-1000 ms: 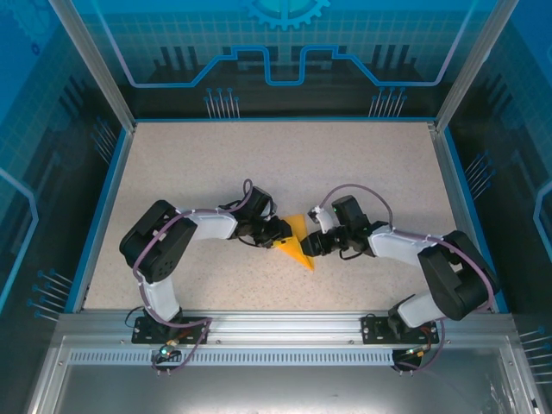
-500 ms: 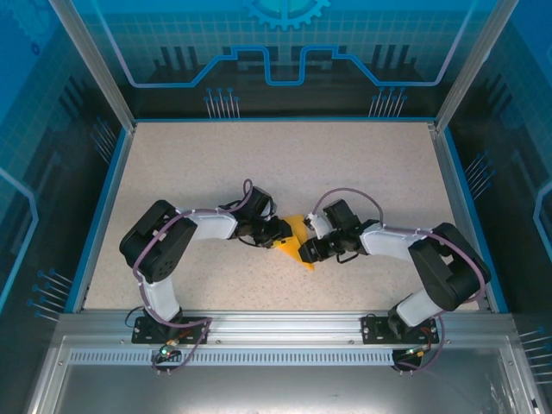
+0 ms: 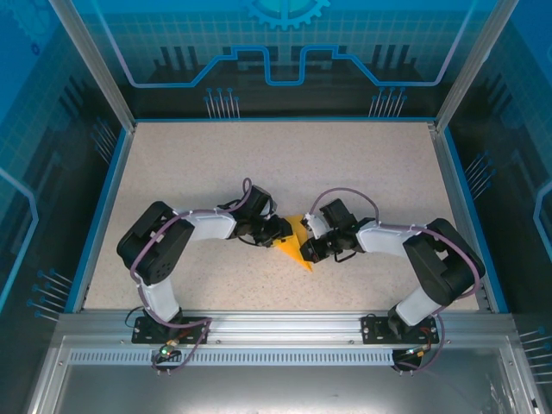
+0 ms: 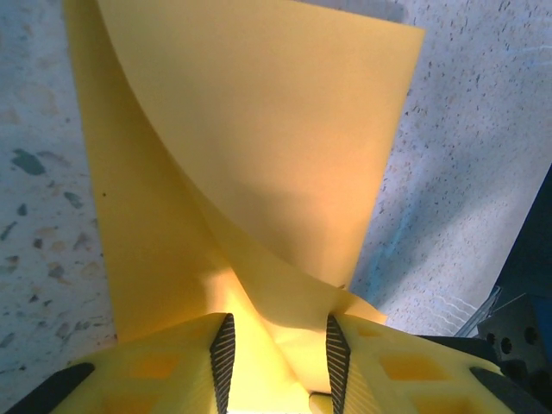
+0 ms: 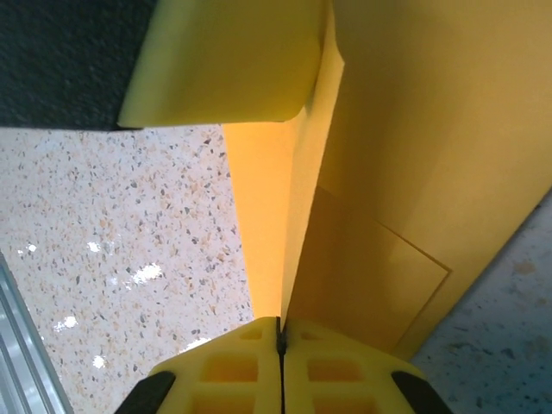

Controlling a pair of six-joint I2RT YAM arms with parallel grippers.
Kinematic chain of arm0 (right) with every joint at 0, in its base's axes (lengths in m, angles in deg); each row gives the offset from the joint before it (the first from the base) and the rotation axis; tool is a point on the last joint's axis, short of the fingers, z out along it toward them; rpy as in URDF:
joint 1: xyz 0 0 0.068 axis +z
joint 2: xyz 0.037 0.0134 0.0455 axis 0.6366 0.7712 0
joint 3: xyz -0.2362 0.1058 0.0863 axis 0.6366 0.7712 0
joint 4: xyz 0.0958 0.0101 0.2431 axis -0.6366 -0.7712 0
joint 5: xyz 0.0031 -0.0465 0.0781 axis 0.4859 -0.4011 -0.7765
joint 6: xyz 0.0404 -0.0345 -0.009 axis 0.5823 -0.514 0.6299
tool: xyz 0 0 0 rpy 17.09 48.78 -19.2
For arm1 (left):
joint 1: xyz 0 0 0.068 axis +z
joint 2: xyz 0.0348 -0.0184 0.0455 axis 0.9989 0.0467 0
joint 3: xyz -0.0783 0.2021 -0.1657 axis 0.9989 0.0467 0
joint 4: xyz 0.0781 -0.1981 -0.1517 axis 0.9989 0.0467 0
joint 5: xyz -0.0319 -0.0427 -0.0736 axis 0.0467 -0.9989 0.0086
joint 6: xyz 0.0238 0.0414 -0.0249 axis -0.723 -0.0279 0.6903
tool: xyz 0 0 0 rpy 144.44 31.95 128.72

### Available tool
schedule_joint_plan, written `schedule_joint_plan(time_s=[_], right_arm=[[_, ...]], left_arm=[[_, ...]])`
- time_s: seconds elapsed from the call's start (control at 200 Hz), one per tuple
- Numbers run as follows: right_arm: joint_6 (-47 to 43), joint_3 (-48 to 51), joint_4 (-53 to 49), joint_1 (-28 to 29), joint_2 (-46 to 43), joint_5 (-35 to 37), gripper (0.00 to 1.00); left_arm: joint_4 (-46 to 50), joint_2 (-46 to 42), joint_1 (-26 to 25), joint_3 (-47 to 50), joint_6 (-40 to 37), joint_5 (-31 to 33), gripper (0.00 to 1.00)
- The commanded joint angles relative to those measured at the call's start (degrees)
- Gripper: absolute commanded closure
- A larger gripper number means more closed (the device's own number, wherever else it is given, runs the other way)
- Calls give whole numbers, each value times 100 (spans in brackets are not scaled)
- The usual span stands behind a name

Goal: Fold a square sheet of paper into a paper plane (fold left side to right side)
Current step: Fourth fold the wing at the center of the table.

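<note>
At the table's (image 3: pixel 172 164) centre, the partly folded square sheet of paper (image 3: pixel 296 241) lies between both grippers: left gripper (image 4: pixel 278 349) is part open over its left side, right gripper (image 5: pixel 279 332) clamps its right edge.

a robotics lab test cell, not a home or shop: a speckled tabletop (image 3: pixel 216 172) sits boxed in by an aluminium frame (image 3: pixel 90 60) and clear panels printed with blue circuit and gear graphics (image 3: pixel 285 43). two arms are bolted to a slotted metal rail (image 3: pixel 276 326) at the near edge, with loose cables at their bases.
</note>
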Motion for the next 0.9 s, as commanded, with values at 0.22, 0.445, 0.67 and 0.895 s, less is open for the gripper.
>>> schedule_joint_plan(time_s=[0.22, 0.445, 0.67, 0.895], right_arm=[[110, 119, 216, -166, 78, -401, 96], [88, 128, 222, -205, 199, -447, 96], [85, 111, 252, -243, 284, -556, 94], [143, 94, 357, -351, 409, -877, 91]], left_arm=[[86, 5, -146, -67, 20, -95, 67], [67, 189, -168, -155, 31, -82, 66], [136, 347, -176, -188, 24, -41, 64], [275, 417, -180, -205, -28, 55, 63]])
